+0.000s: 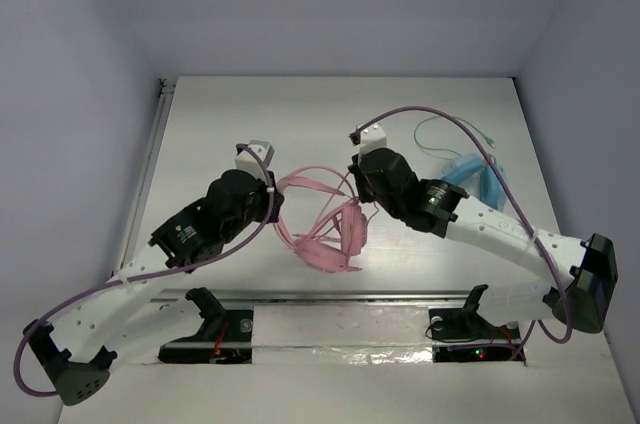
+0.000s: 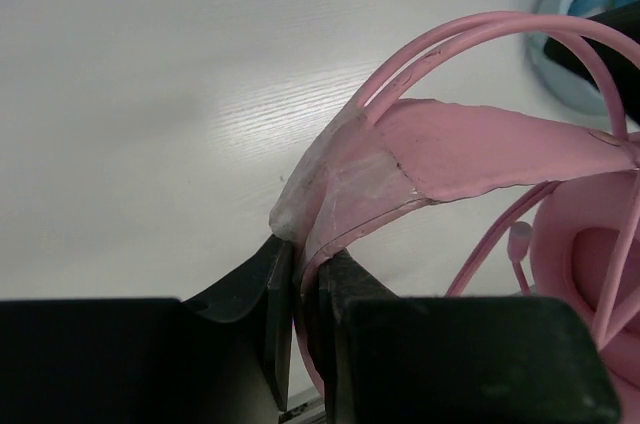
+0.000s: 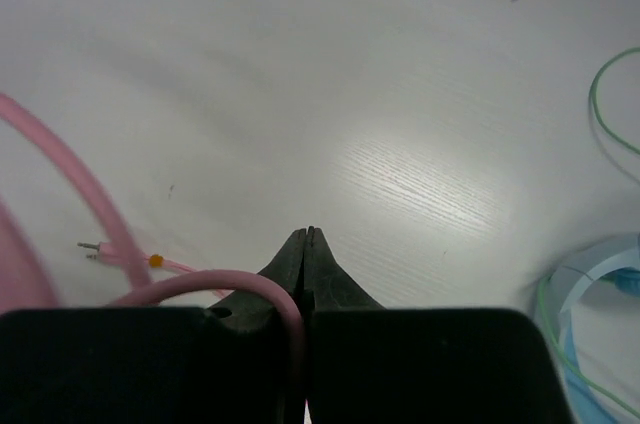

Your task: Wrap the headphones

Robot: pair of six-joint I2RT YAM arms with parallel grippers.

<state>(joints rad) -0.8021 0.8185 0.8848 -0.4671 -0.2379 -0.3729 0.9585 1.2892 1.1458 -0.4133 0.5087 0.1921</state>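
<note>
The pink headphones (image 1: 335,234) hang between my two grippers above the table's middle. My left gripper (image 1: 272,199) is shut on the pink headband (image 2: 470,149), its jaws pinching the band's worn, pale end. A padded ear cup (image 2: 590,264) shows at the right of the left wrist view. My right gripper (image 1: 362,189) is shut on the thin pink cable (image 3: 255,294), which curves in between the jaws. The cable's plug end (image 3: 120,256) lies on the table to the left in the right wrist view. Loops of cable (image 1: 310,182) stretch between the grippers.
Light blue headphones (image 1: 470,176) with a green cable (image 1: 440,139) lie at the back right, partly under my right arm; they also show in the right wrist view (image 3: 600,284). The white table (image 1: 300,114) has walls behind and at the sides.
</note>
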